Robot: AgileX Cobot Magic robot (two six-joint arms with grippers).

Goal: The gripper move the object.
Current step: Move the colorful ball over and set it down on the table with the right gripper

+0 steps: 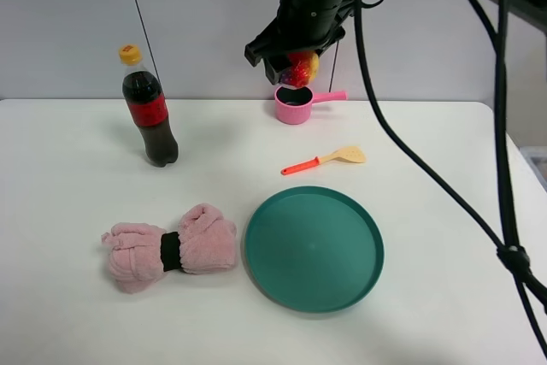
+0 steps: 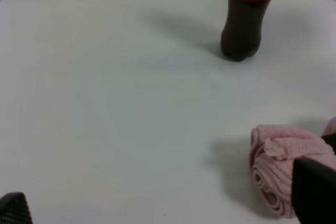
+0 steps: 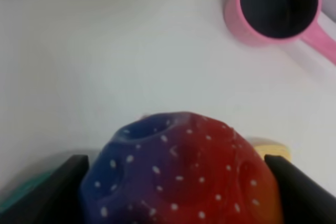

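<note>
My right gripper is shut on the rainbow-mottled ball and holds it in the air above the pink saucepan at the table's back. In the right wrist view the ball fills the space between the two dark fingers, with the saucepan at the upper right and apart from it. My left gripper is not seen in the exterior high view; in the left wrist view only its dark fingertips show at the frame's corners, wide apart and empty.
A cola bottle stands at the back left. A rolled pink towel lies at the front left beside a green plate. A small orange-handled spatula lies between the plate and saucepan. Black cables hang at the right.
</note>
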